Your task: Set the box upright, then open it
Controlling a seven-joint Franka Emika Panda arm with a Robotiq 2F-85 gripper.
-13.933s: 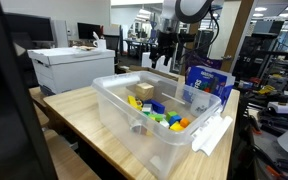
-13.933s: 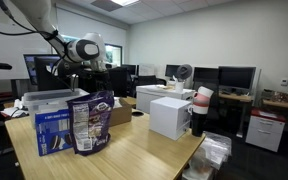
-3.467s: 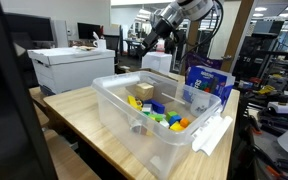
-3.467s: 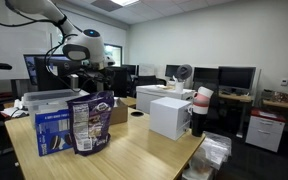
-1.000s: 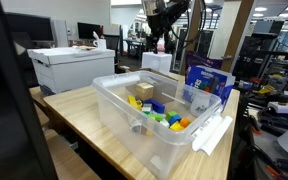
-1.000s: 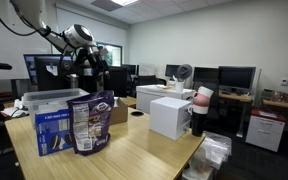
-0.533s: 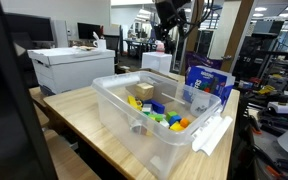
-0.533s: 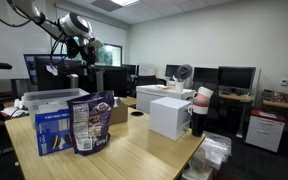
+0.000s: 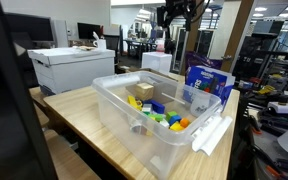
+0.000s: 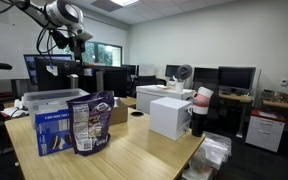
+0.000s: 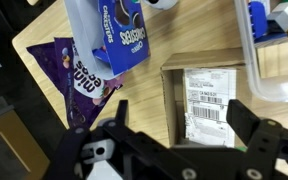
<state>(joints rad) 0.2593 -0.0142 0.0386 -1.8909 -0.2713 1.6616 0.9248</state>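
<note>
Your hand [image 11: 177,108] is spread wide w/ nothing in it. In the wrist view its two fingers [image 11: 117,112] come in from the bottom edge. One lines up on each side of the box [image 11: 199,95], but both are well above it, no contact.

The box sits centre-right of that frame on the table [image 11: 199,30]. Its top is open and a white label [image 11: 206,100] shows inside.

Just right of the box is the clear bin [image 11: 272,75], w/ coloured toys [image 11: 269,15] in it at upper right. Left of the box lies a purple bag [image 11: 84,80]. Above the bag, top centre, is a blue box [image 11: 114,35], near the box's upper left corner.

In an exterior view the hand [image 9: 174,14] hangs at the top centre of the frame, high over the table and beyond the bin. In an exterior view the box [image 10: 120,112] shows only as a brown patch left of centre, behind the purple bag and mostly hidden.
</note>
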